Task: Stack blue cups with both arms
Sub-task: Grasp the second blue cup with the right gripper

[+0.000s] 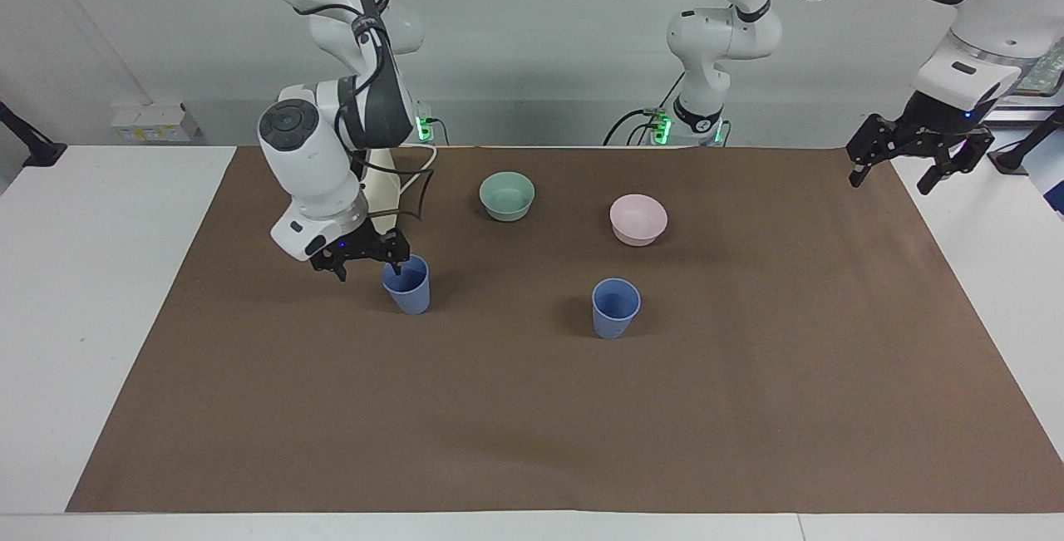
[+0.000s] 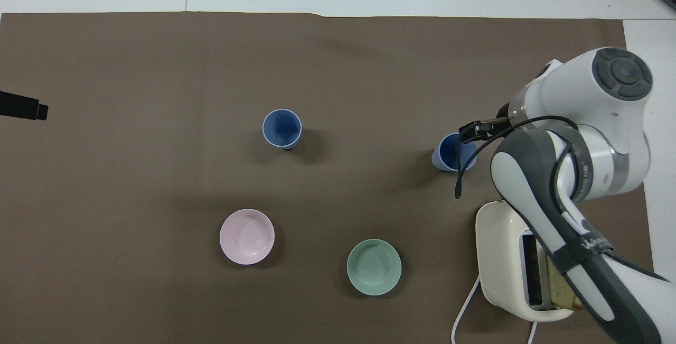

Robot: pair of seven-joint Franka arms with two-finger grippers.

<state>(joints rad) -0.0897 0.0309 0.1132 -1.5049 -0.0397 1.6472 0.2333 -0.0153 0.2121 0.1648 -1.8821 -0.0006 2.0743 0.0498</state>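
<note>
At the right arm's end of the counter (image 1: 100,275), the right gripper (image 1: 371,267) is seen low over the brown mat (image 1: 532,408), with its jaws spread wide and nothing held. One fingertip is placed at the rim of a blue cup (image 1: 406,285), while the other is set off the cup, toward the right arm's end. Whether the rim is touched cannot be told. In the overhead view, the same gripper (image 2: 475,130) is shown across the mouth of that cup (image 2: 449,156). The cup stands upright on the mat, just farther from the robots than the cream toaster (image 2: 501,259), most of which is covered by the right arm.

Toward the middle, a mint-green bowl (image 1: 507,195) and a pink bowl (image 1: 637,218) are set side by side, well apart. The second blue cup (image 1: 616,308) stands upright and alone, farther from the robots than the pink bowl and well apart from the first cup.

At the left arm's end, the left gripper (image 1: 910,160) is held raised over the edge of the mat. Its jaws are spread wide and nothing is held in them.
</note>
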